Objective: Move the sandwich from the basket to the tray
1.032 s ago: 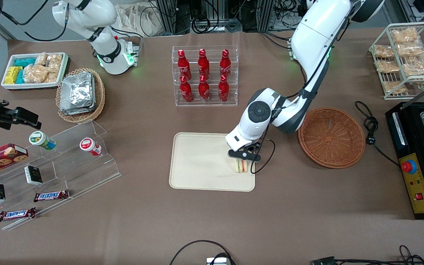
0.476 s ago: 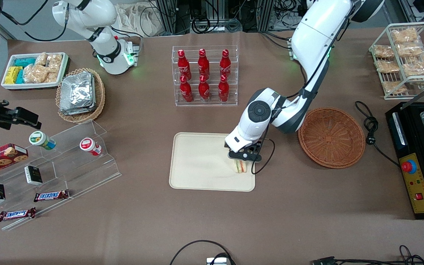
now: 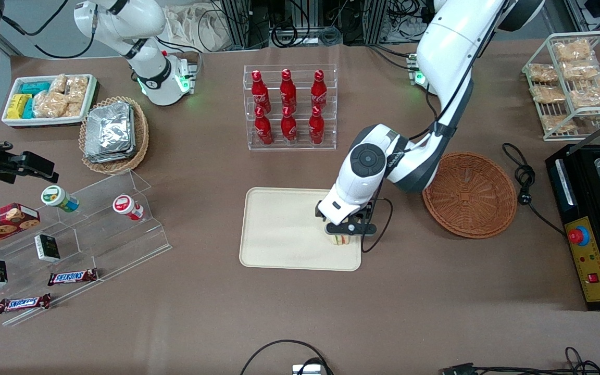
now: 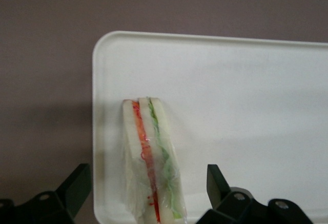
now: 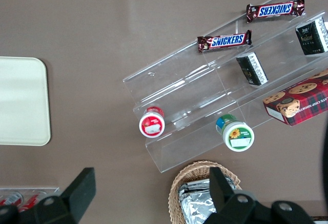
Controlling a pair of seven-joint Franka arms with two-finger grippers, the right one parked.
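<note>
Front view, read from the parked arm's end across to the working arm's: the tray lay at the table's middle, the sandwich stood on it near the rim on the basket's side, and the basket sat on the table just past that rim, with nothing in it. The gripper hung directly above the sandwich, well clear of it, hiding most of the wedge.

The left wrist view showed what the next move depended on. The sandwich rested on the tray below the two fingers, its bread and filling layers running lengthwise along the gap, roughly parallel to the fingers. The jaws were spread wide, with bare tray showing on each side of the wedge, so nothing was pinched. By my judgement the placing was done, and the rising gripper was already clear of the sandwich.
</note>
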